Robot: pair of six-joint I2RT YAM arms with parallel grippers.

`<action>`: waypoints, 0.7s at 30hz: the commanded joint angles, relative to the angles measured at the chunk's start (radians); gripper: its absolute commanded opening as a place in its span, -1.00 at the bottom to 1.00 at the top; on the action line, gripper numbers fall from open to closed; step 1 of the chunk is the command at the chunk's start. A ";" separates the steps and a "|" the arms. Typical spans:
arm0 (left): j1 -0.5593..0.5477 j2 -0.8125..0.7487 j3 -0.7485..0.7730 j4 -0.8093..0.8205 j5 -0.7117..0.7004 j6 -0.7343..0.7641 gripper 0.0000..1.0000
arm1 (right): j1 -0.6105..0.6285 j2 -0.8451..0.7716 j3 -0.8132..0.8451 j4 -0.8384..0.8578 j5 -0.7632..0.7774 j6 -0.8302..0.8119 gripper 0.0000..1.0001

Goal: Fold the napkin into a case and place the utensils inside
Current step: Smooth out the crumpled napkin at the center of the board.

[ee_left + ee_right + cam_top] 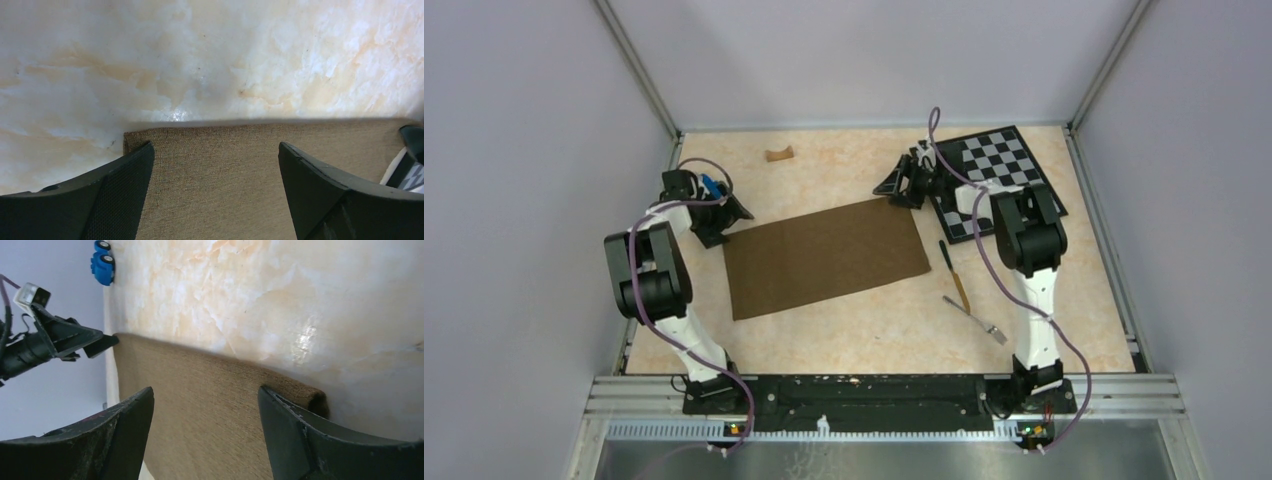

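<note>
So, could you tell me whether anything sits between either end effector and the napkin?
Nothing visible: the left end effector and right end effector hang open, each over a far corner of the bare napkin.

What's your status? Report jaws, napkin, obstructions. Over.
Left and right jaws open, empty, one at each far corner of napkin. Napkin flat, no case yet. Right of it lie fork and knife, not touching it. Nothing in the way.

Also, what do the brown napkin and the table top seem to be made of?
The napkin looks like woven cloth, matte: fine crossed threads show in the left wrist view. The table top looks hard and glossy with marble-like veining and a glare spot; stone or printed laminate, I cannot tell.
</note>
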 commanded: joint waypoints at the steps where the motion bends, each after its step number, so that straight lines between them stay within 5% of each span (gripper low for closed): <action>1: -0.007 -0.022 -0.003 -0.031 -0.115 0.058 0.98 | -0.004 -0.029 0.079 -0.228 0.088 -0.187 0.52; 9: -0.113 -0.190 0.022 -0.027 -0.055 0.107 0.98 | 0.114 -0.218 0.241 -0.797 0.304 -0.360 0.60; 15: -0.164 -0.297 0.009 -0.001 -0.029 0.161 0.97 | 0.137 -0.333 0.137 -0.943 0.450 -0.451 0.65; 21: -0.218 -0.400 -0.021 0.021 -0.027 0.183 0.97 | 0.136 -0.232 0.213 -1.098 0.535 -0.534 0.54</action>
